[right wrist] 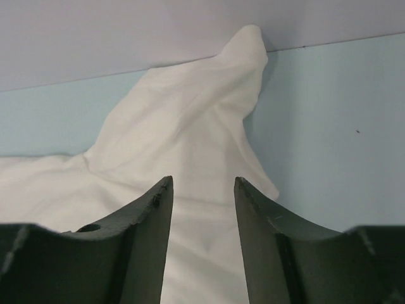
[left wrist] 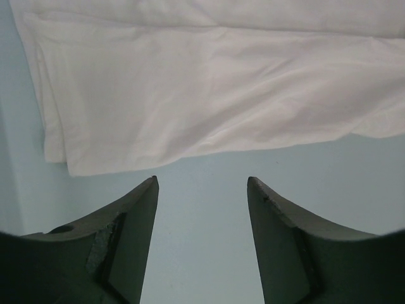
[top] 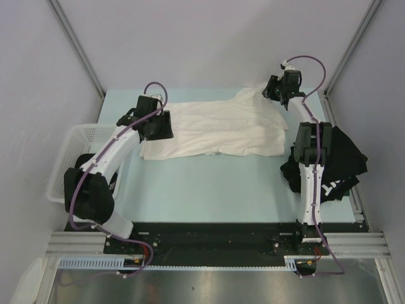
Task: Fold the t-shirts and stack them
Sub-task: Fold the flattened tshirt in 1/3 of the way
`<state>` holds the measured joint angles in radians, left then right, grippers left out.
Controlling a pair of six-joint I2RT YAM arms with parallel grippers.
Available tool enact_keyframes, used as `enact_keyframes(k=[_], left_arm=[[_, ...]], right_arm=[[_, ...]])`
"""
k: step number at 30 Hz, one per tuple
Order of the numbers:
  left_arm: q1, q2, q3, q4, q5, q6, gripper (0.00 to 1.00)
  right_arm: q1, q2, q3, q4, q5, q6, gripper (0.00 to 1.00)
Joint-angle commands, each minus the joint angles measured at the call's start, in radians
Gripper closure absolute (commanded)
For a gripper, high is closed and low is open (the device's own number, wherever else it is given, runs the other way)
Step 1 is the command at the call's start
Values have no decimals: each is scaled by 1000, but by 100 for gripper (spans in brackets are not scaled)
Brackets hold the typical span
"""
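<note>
A cream-white t-shirt (top: 215,126) lies partly folded across the back middle of the table. Its left folded edge (left wrist: 190,95) lies just ahead of my left gripper (left wrist: 202,180), which is open over bare table and holds nothing. In the top view the left gripper (top: 163,125) sits at the shirt's left end. My right gripper (right wrist: 202,180) hangs open above the shirt's back right corner, where a peak of cloth (right wrist: 250,44) stands up against the back wall. The right gripper (top: 277,90) grips nothing. A heap of black t-shirts (top: 338,161) lies at the right edge, partly behind the right arm.
A white mesh basket (top: 79,149) stands at the table's left edge beside the left arm. The back wall runs close behind the right gripper. Side walls and metal posts (top: 345,57) close in the table. Bare blue table (top: 209,190) lies in front of the shirt.
</note>
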<state>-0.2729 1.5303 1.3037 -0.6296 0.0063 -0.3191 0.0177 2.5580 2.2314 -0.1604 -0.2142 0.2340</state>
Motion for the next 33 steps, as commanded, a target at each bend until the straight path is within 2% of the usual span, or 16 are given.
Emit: enact_keyframes(k=[1, 5, 6, 7, 8, 9, 10, 11, 12, 18, 19, 20, 21, 22, 24, 33], left_arm=[[-5, 59, 2, 73, -42, -26, 43], [-5, 114, 20, 99, -52, -20, 58], [-5, 125, 31, 102, -60, -15, 62], [-5, 136, 34, 102, -63, -12, 72], [-5, 146, 38, 100, -66, -12, 77], [-5, 166, 51, 100, -69, -12, 83], [-5, 174, 54, 102, -68, -12, 96], [-5, 182, 63, 99, -68, -14, 100], [-5, 192, 62, 97, -71, -17, 100], [-3, 224, 37, 88, -112, -38, 100], [-3, 228, 35, 81, -117, -44, 99], [-3, 231, 37, 62, -126, -58, 91], [-3, 226, 34, 54, -141, -67, 70], [-3, 222, 31, 48, -143, -75, 63], [-3, 206, 8, 45, -143, -98, 49], [-3, 126, -63, 36, -137, -118, 44]], right_arm=[[11, -274, -180, -14, 18, -47, 54], [42, -389, -303, -132, 30, -73, 66], [48, -403, -323, -160, 41, -88, 74], [56, -424, -341, -183, 48, -91, 78], [67, -432, -377, -227, 44, -99, 83], [71, -446, -392, -250, 53, -93, 95], [73, -450, -407, -284, 56, -84, 100], [73, -459, -439, -300, 44, -73, 100], [73, -467, -455, -312, 42, -53, 100], [116, -551, -561, -361, 65, -50, 100], [125, -562, -561, -390, 67, -56, 93], [133, -568, -561, -407, 91, -59, 87], [154, -573, -564, -438, 110, -65, 81], [162, -579, -567, -450, 127, -79, 76], [177, -602, -579, -473, 156, -90, 75], [192, -703, -598, -614, 280, -90, 73]])
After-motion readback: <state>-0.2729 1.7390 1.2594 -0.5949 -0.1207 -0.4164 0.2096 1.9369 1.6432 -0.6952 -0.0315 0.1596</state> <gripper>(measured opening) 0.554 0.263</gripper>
